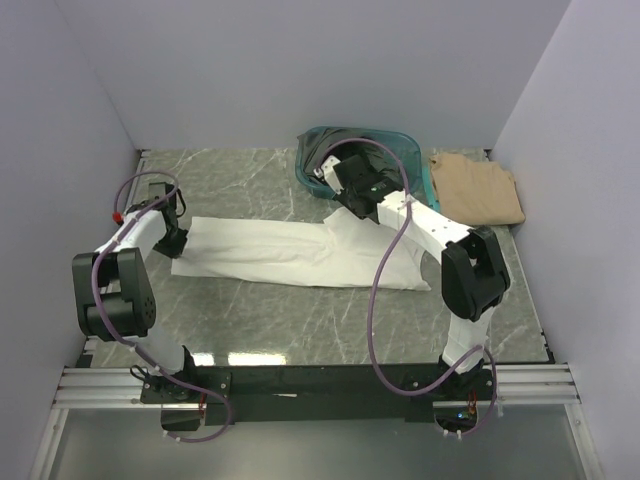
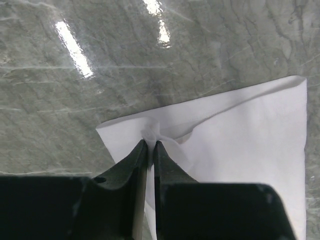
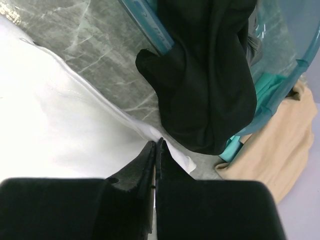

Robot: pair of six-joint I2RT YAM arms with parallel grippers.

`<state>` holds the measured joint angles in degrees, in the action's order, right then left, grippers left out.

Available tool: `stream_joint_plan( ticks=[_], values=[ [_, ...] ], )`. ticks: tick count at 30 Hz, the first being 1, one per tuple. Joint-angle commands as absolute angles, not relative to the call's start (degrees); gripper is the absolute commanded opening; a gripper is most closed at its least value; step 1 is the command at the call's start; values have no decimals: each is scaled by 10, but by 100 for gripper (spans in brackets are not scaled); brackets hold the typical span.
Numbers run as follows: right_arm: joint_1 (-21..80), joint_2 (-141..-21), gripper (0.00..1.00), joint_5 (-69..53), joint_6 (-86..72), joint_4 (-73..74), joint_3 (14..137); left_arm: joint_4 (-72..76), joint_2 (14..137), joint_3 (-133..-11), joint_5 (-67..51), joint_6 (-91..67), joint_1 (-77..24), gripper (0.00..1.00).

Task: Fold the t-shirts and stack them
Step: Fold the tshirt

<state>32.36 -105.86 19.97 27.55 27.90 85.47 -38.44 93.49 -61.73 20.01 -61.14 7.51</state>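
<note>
Shirt (image 1: 300,255), white, long axis L–R; L gripper (image 2: 151,144) clamped on its L corner, R gripper (image 3: 156,143) clamped on its far R edge.

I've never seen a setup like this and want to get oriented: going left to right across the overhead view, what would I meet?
left gripper → white t-shirt → teal basket → tan t-shirt. The right gripper overlaps both the white t-shirt and the teal basket, so it is left out.
</note>
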Motion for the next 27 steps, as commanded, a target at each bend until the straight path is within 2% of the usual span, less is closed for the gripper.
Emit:
stream_joint_plan(
  ticks=[1,8,10,11,12,14,15,17,18,19,20,21,27],
  values=[
    [320,-1048,0,192,278,250,866,-387,918,-616,222,-610,83,13],
    [320,-1054,0,171,266,244,853,-382,913,-608,214,-602,89,16],
    [321,-1061,0,165,265,243,856,-381,911,-605,209,-601,88,20],
    [321,-1064,4,164,264,243,858,-380,909,-605,208,-600,88,22],
    [320,-1067,9,167,260,246,863,-379,904,-602,208,-599,88,32],
    [320,-1079,19,176,250,253,872,-380,897,-600,212,-598,88,42],
    [321,-1084,22,182,245,260,881,-381,890,-601,213,-598,89,57],
    [322,-1080,29,185,235,260,883,-382,880,-601,214,-595,89,74],
    [322,-1076,33,184,229,256,882,-382,869,-605,214,-594,88,92],
    [322,-1064,36,182,224,252,879,-382,864,-606,214,-593,88,99],
    [323,-1055,58,182,211,248,876,-382,859,-610,210,-592,88,99],
    [323,-1038,62,185,200,238,868,-382,849,-612,207,-590,89,99],
    [323,-959,67,206,66,189,794,-363,822,-627,163,-575,84,99]
  ],
)
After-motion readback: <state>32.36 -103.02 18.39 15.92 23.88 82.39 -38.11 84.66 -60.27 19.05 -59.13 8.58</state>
